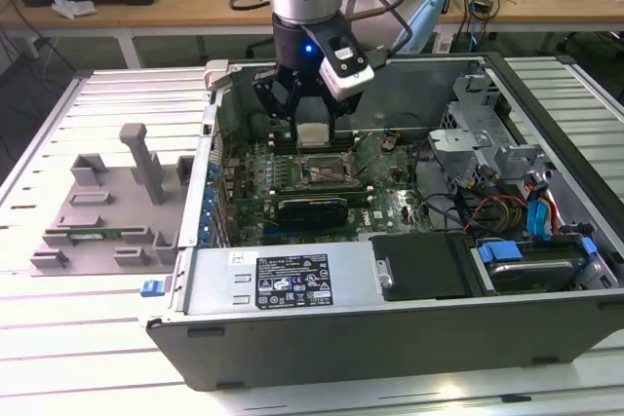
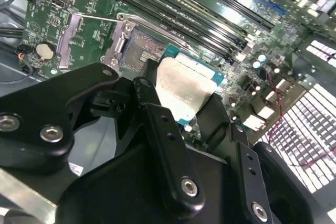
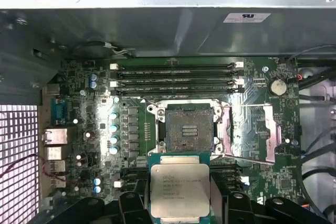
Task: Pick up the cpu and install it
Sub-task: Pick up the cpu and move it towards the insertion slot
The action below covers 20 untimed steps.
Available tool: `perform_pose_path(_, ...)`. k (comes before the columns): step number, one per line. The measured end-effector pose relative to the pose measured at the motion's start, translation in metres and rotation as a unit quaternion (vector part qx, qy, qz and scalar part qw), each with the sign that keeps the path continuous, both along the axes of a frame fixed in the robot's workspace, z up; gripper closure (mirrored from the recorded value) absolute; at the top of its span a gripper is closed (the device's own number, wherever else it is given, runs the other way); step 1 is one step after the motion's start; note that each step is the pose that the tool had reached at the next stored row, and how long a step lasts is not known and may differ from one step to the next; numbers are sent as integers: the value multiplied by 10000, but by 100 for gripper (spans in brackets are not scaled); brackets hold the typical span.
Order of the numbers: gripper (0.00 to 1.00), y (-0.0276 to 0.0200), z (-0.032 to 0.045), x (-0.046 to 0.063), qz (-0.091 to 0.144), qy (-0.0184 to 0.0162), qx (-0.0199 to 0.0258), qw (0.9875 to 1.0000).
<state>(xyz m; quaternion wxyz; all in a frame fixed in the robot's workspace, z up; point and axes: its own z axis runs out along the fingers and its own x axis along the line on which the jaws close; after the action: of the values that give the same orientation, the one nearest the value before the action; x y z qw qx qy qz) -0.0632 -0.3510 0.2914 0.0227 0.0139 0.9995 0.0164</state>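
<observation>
gripping cpu (image 3: 180, 188) flat, silver top upward

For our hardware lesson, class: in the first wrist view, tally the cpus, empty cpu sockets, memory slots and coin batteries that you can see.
cpu: 1
cpu socket: 1
memory slots: more than 4
coin battery: 1
Total: more than 7
</observation>
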Motion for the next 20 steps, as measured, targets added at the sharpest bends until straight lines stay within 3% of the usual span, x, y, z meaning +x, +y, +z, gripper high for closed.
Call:
perform_pose_path(9,46,16,-217,71,34,44,-3,10000)
perform_pose_path(16,46,116,-325,125,77,58,-4,10000)
perform_pose_path(20,46,209,-443,184,108,81,-7,9999)
